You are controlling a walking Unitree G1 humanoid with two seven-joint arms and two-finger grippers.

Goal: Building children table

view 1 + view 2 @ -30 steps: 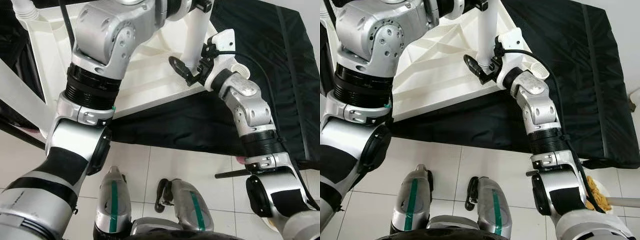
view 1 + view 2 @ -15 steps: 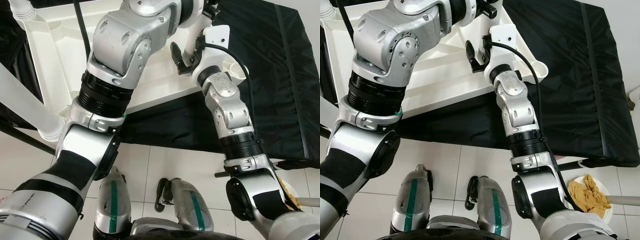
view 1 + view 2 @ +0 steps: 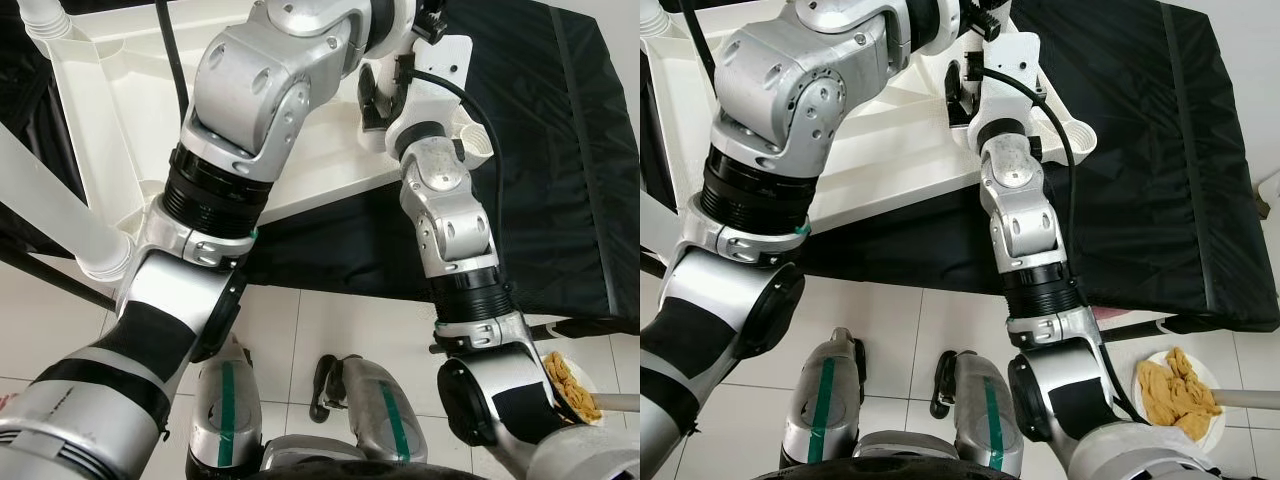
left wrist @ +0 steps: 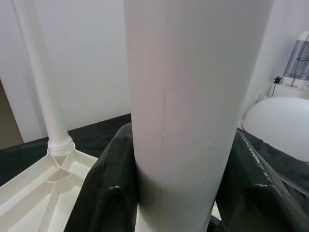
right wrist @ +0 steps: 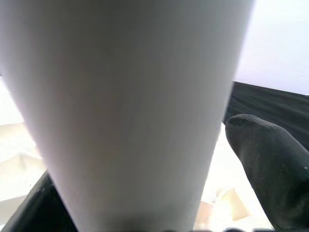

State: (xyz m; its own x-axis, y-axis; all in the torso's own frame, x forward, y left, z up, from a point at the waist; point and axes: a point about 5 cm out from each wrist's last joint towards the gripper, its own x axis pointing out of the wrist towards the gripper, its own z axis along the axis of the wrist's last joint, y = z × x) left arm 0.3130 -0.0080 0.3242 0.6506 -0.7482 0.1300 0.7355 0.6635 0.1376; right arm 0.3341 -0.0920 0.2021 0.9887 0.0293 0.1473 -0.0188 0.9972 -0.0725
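Left pincer [image 4: 176, 193] clenches the white leg [image 4: 193, 96], right pincer open around it, steadying it upright over the upturned tabletop [image 3: 290, 150] socket

Right arm is extending forward: the right gripper [image 3: 372, 100] is riding further onto the upturned white tabletop [image 3: 130, 140], up along the table leg [image 4: 193, 96] it brackets. Left arm [image 3: 250, 90] is holding nearly still over the tabletop. Head camera is still; a plate of yellow cloth [image 3: 1180, 392] is coming into view on the floor.
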